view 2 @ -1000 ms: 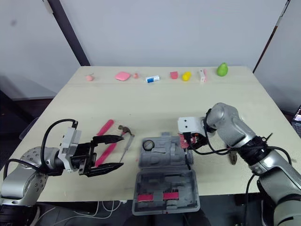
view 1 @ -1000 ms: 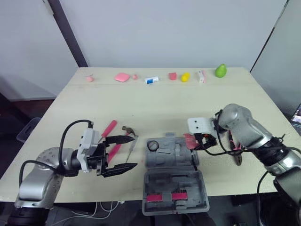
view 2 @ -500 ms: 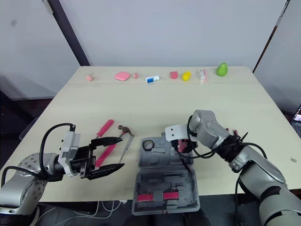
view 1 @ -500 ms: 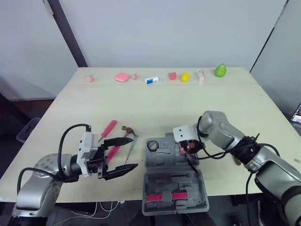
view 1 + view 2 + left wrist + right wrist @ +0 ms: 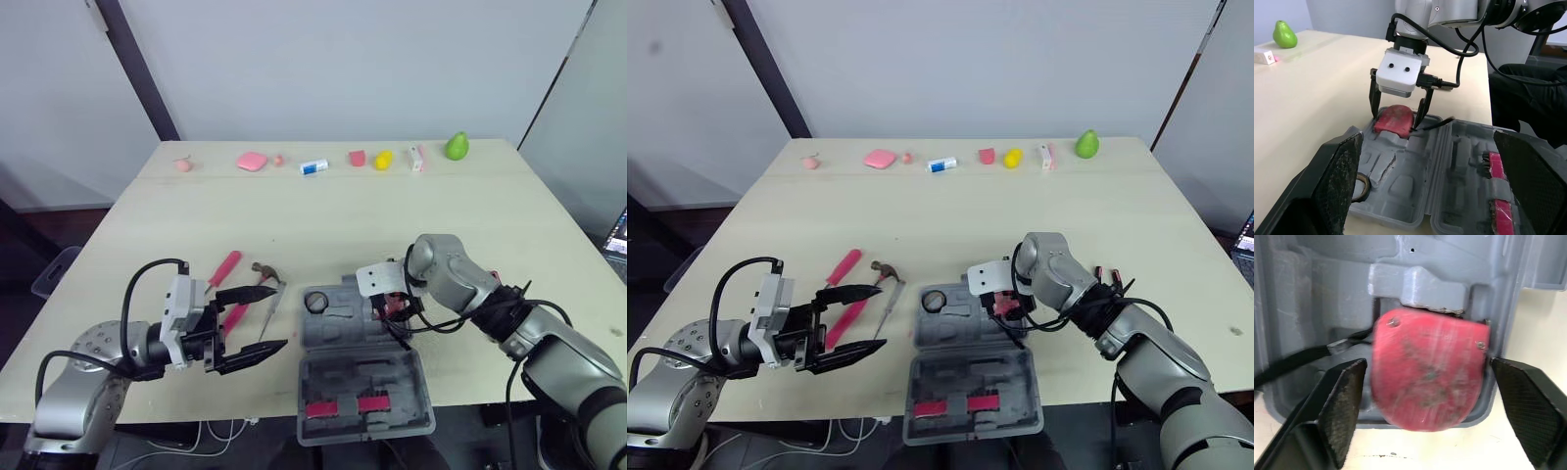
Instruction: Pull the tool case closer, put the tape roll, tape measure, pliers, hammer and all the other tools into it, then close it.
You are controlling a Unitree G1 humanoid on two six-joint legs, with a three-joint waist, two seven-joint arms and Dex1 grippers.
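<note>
The grey tool case (image 5: 358,377) lies open at the table's front edge. A black tape roll (image 5: 316,302) sits in its far half at the left. The red tape measure (image 5: 1430,369) rests in a recess at that half's right end (image 5: 1396,119). My right gripper (image 5: 394,305) is open and straddles it, each finger a small gap off its sides. My left gripper (image 5: 280,315) is open and empty, hovering left of the case. Just beyond it lie the hammer (image 5: 265,274) and pink-handled tools (image 5: 226,266).
Small items line the table's far edge: a green pear (image 5: 456,146), a yellow piece (image 5: 383,160), and a pink pad (image 5: 252,161). Red-handled pliers (image 5: 1099,275) peek from behind my right forearm. Pink-striped tools (image 5: 343,406) sit in the case's near half.
My right gripper carried the tape measure left from beside the case to the recess at its right end, and its fingers now stand apart from it. The left gripper barely moved.
</note>
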